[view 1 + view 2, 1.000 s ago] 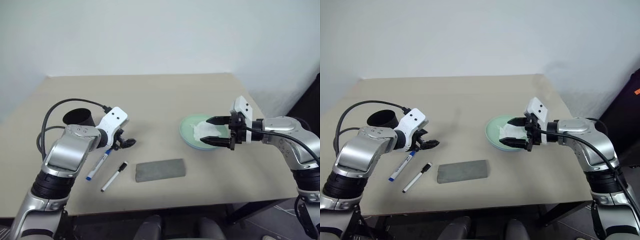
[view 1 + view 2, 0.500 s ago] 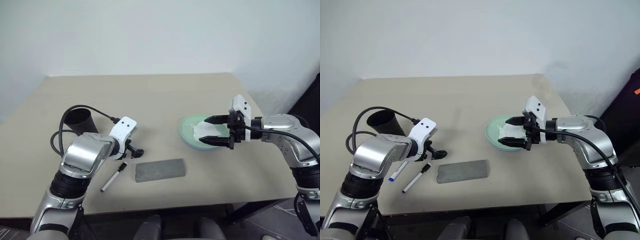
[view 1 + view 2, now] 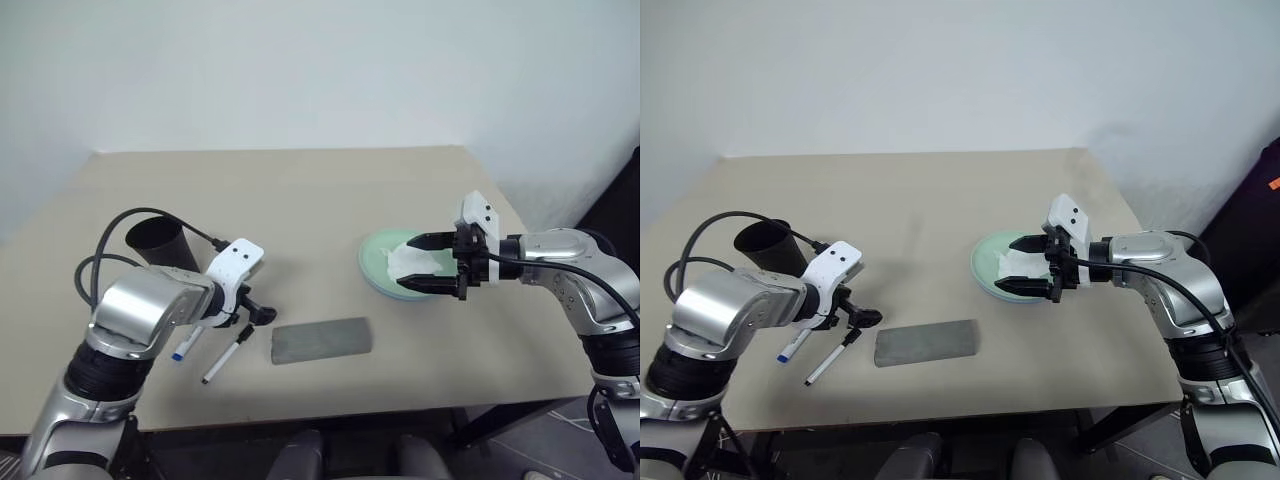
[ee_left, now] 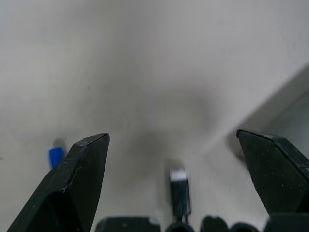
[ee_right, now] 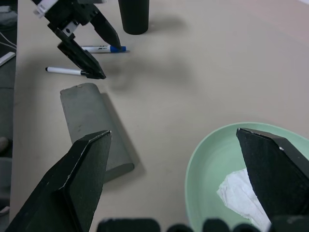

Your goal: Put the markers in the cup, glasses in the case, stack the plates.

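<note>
My left gripper (image 3: 258,314) stands open, pointing down just above the black-capped marker (image 3: 228,355), whose cap (image 4: 179,192) lies between the fingers. The blue-capped marker (image 3: 185,346) lies beside it, half under my left wrist. The black cup (image 3: 160,240) stands upright behind them. The grey case (image 3: 321,340) lies shut to the right of the markers. My right gripper (image 3: 410,262) hangs open and empty over the pale green plate (image 3: 372,262), astride a crumpled white tissue (image 5: 241,191). The glasses are out of view.
The tan table (image 3: 300,190) is bare across its far half. Its front edge runs close below the markers and the case. A wall stands behind the table, and a dark gap opens past the right edge.
My left gripper has drawn back toward the front edge and tipped downward, coming over the black-capped marker. My right arm has not moved.
</note>
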